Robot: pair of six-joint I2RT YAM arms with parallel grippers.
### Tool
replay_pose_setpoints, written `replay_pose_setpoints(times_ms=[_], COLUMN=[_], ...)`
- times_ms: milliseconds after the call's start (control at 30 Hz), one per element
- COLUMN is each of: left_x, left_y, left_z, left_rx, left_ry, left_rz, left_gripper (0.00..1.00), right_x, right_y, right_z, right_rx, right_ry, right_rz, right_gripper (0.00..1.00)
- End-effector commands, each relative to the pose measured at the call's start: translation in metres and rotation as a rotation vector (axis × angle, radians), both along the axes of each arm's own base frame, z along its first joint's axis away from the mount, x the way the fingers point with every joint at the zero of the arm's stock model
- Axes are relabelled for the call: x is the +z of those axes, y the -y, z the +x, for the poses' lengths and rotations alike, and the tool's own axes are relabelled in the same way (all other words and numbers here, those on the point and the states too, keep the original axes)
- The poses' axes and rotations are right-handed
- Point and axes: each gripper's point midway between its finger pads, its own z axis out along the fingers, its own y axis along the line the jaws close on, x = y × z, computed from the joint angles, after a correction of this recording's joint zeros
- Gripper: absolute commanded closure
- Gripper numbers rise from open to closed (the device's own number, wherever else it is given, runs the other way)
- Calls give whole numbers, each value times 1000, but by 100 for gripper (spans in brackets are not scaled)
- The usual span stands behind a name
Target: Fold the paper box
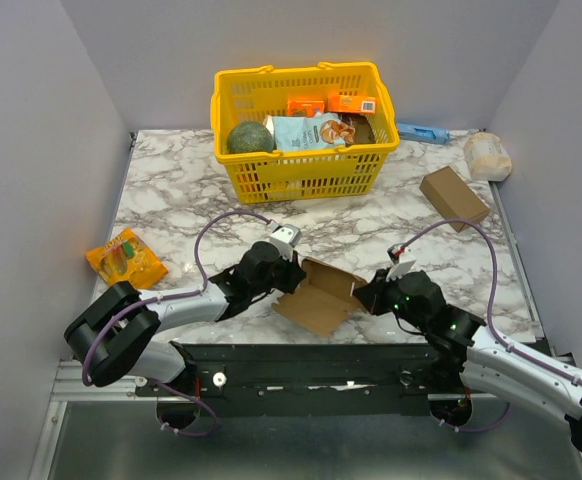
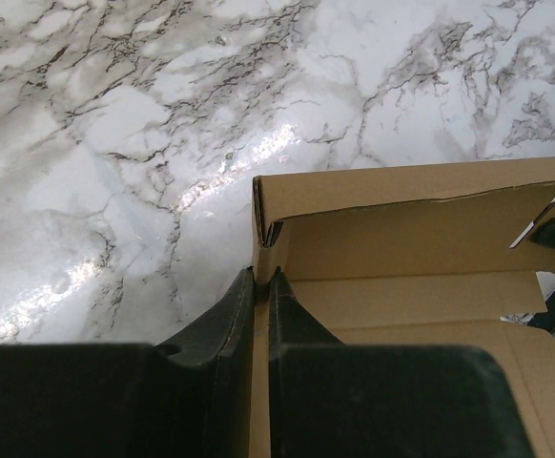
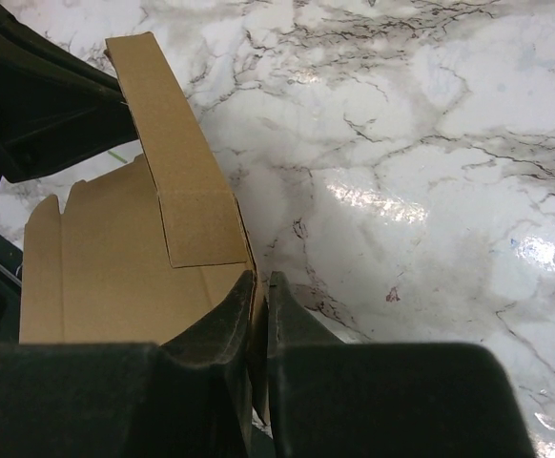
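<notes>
The paper box (image 1: pixel 321 292) is a thin brown cardboard piece, partly folded, lying near the table's front edge between the two arms. My left gripper (image 1: pixel 289 272) is shut on its left side wall; in the left wrist view the gripper (image 2: pixel 261 277) pinches that upright edge of the box (image 2: pixel 411 248). My right gripper (image 1: pixel 368 295) is shut on the opposite wall. In the right wrist view it (image 3: pixel 260 279) clamps the cardboard edge of the box (image 3: pixel 115 258), with a raised flap (image 3: pixel 177 162) above.
A yellow basket (image 1: pixel 304 175) with groceries stands at the back. An orange snack packet (image 1: pixel 126 258) lies left. A blocky brown carton (image 1: pixel 453 197), a pale bag (image 1: pixel 487 156) and a blue item (image 1: pixel 423 133) sit at the back right.
</notes>
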Motion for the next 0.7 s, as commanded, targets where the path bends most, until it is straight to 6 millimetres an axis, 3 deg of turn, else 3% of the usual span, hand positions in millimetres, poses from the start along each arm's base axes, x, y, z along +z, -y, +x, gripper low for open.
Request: replay_pose_setpoints(times_ms=[0,667], left_x=[19,4], left_y=[11,7], left_z=[4,11], left_rx=[-24,-8], left_ry=[61,76], left_rz=[-76,-26], left_gripper=[87,69], right_x=[5,5], right_y=[-3,-4], right_z=[1,-4], right_rx=[-6,11], right_ry=[16,15], right_rz=[42,58], right_gripper=[85,85])
